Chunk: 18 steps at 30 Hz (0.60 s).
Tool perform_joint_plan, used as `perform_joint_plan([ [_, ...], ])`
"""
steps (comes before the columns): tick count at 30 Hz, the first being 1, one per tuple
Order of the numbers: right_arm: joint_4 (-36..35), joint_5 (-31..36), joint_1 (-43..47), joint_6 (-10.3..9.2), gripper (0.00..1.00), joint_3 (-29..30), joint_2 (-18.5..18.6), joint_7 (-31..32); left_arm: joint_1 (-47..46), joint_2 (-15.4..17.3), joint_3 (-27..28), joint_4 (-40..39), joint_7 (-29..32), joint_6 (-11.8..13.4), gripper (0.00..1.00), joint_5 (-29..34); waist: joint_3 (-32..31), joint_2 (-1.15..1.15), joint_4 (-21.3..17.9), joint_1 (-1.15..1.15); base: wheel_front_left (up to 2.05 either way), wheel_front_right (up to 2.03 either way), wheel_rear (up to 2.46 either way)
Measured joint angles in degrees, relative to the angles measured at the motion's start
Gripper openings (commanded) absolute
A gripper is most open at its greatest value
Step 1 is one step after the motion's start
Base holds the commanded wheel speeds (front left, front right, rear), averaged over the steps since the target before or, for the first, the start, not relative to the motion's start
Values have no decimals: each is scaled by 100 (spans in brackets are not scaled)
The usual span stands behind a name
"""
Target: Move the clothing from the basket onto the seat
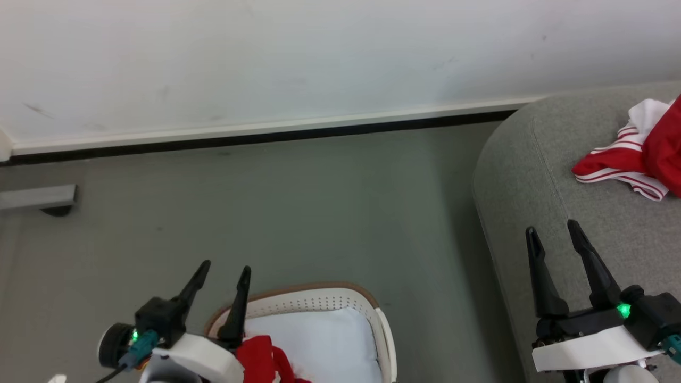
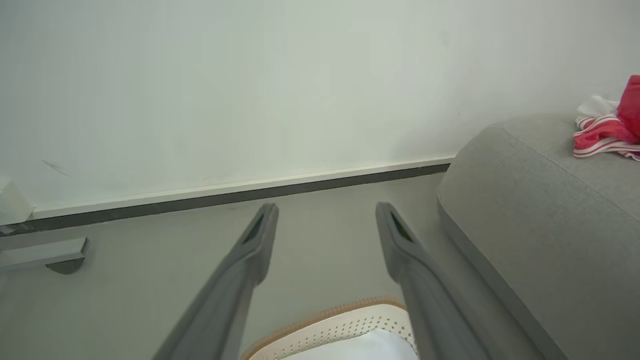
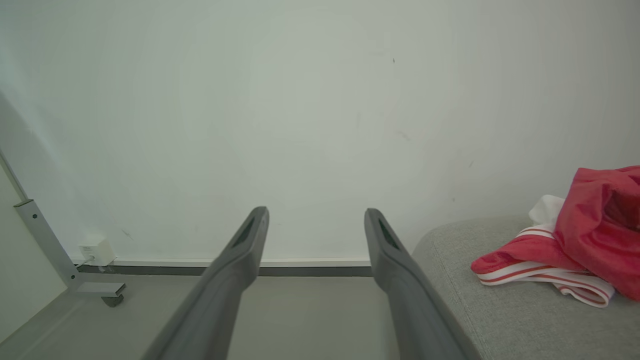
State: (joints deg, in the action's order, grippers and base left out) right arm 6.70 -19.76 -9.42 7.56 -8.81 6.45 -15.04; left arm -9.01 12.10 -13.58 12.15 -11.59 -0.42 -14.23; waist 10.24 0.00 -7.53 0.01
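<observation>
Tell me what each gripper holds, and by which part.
Nothing is held: the left gripper near the basket and the right gripper near the seat are both open and empty.

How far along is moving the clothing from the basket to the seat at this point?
Done: a bright-red garment with white stripes lies on the large grey woven-fabric seat. In hand: nothing; the left end effector and right end effector are both open and empty. Left: red fabric sits in the oval cream-white perforated plastic basket, beside the left end effector.
</observation>
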Motion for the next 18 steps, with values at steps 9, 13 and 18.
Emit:
perform_joint_plan([
  [9,-151,-3,-393,0,100,18,-116,-1,-662,314,-619,1199,297,-449,100,385,723,0,-245,0,0,0,0],
  [13,-214,-8,-526,0,100,67,-148,-1,-892,330,-972,1837,333,-561,100,541,1030,0,-400,0,0,0,0],
  [18,-304,-35,-698,0,100,113,-190,-1,-1301,354,-1479,2562,402,-661,100,779,1433,0,-557,0,0,0,0],
])
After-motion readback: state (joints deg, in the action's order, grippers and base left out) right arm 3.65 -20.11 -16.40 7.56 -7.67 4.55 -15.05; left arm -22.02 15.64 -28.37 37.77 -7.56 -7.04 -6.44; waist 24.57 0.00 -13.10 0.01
